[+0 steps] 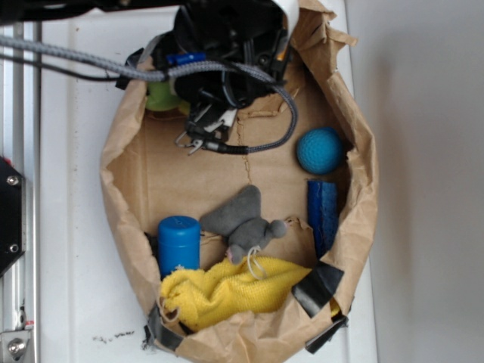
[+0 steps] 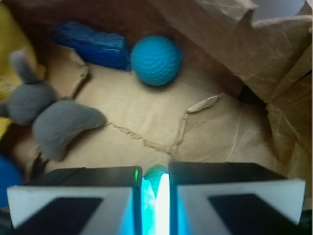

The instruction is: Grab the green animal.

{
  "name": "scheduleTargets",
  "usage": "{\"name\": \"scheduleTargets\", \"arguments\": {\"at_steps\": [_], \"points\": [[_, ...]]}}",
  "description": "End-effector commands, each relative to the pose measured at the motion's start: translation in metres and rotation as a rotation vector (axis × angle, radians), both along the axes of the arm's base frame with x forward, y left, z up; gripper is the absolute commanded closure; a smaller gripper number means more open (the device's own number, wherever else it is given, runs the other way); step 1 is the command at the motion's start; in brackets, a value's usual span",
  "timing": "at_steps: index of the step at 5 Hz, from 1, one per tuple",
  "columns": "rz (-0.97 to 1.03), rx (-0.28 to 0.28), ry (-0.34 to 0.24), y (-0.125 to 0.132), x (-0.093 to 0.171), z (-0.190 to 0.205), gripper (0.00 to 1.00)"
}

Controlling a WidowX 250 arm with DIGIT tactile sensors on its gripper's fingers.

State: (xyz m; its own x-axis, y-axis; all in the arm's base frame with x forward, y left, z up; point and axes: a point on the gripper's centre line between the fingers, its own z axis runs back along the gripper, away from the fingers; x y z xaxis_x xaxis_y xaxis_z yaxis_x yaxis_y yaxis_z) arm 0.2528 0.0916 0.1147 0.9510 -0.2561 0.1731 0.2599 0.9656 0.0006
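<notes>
White bench [image 1: 76, 151] underneath, and on it a torn-down brown paper bag [image 1: 121, 197] works as a shallow bin, its crumpled walls presumably there to keep the small stuff from rolling off. I'll use the grey plush mouse [image 1: 242, 219] as the landmark since it sits roughly mid-bag in the exterior view. Touching the mouse on its near side is a bunched yellow cloth [image 1: 234, 291], just beside it sits a blue cylinder [image 1: 179, 242], and on the other side there's a dark blue block [image 1: 323, 213] lying along the wall with a teal dimpled ball [image 1: 319, 150] a bit past that. The green animal [image 1: 160, 94] is well apart from the mouse, at the far end of the bag, tucked against the paper wall and mostly hidden under the arm and its braided cable [image 1: 98, 64], so only a lime-green fuzzy patch shows. The gripper [image 1: 203, 134] hangs right near that spot. In the wrist view the gripper's pads are close together with only a narrow glowing gap, and something green-teal peeks between them, but it's blurry and washed out, so I honestly can't tell if it's pinching the toy or just nearly closed over it. My guess is it's at or right around the grab step. The risk I'd flag is the bag wall right there: soft plush jammed against floppy paper could mean snagging paper too, or only getting a bit of fuzz.
</notes>
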Motion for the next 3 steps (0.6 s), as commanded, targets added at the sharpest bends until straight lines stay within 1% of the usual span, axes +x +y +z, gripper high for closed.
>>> {"name": "scheduleTargets", "arguments": {"at_steps": [1,2,3], "points": [[-0.021,-0.033,-0.035,-0.037,0.002,0.040,1.00],[-0.005,-0.073,-0.034,-0.059,0.011,0.056,1.00],[0.024,-0.078,-0.052,-0.071,0.018,0.073,1.00]]}}
